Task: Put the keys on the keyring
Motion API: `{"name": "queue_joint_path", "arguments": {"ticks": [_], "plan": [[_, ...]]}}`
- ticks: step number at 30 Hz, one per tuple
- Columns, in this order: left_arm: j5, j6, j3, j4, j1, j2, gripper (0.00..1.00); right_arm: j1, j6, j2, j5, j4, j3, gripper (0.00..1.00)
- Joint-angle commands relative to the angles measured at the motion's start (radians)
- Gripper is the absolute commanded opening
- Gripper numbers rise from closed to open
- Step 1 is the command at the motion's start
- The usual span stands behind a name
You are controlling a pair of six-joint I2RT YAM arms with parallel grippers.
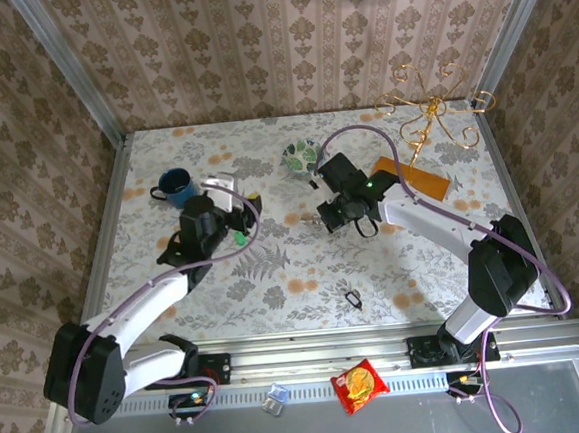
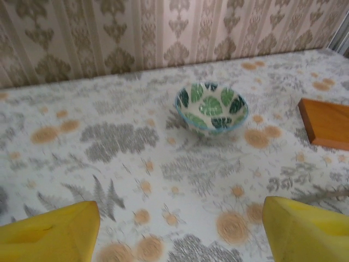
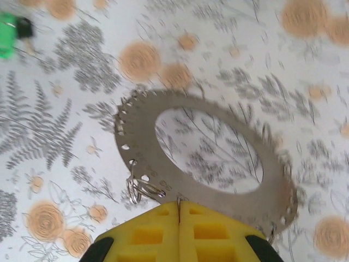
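Observation:
The keys (image 1: 241, 237), with a bright green head, lie on the patterned table just beside my left gripper (image 1: 238, 221). They also appear as a green blur, keys (image 3: 6, 27), at the top left of the right wrist view. My left gripper (image 2: 180, 229) is open, with bare tablecloth between its yellow fingers (image 2: 49, 232). A small dark oval loop lies near the table's front edge, apart from both arms. My right gripper (image 3: 179, 203) is shut on the rim of the keyring, a flat grey perforated ring disc (image 3: 147, 147), held above the table; small wire rings (image 3: 139, 188) hang from it.
A blue mug (image 1: 175, 186) stands behind the left arm. A leaf-patterned bowl (image 1: 301, 156) sits mid-back, a wooden board (image 1: 414, 180) to its right, and a gold wire stand (image 1: 432, 115) in the back right corner. A red snack packet (image 1: 359, 386) lies below the table edge.

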Motion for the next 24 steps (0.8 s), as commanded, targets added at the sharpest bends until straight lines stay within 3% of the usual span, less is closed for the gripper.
{"name": "queue_joint_path", "arguments": {"ticks": [1,7,16,24], "plan": [[0.227,0.138,0.067,-0.107,0.084,-0.048,0.74,-0.008,-0.136,-0.052,-0.120,0.123,0.025,0.00],[0.425,0.343,0.080,-0.135,0.107,-0.106,0.67,-0.015,-0.289,-0.111,-0.334,0.273,-0.034,0.00],[0.683,0.488,0.119,-0.196,0.130,-0.062,0.51,-0.016,-0.481,-0.167,-0.608,0.362,-0.118,0.00],[0.983,0.551,0.059,-0.072,0.128,0.011,0.36,-0.010,-0.482,-0.147,-0.708,0.389,-0.128,0.00]]}}
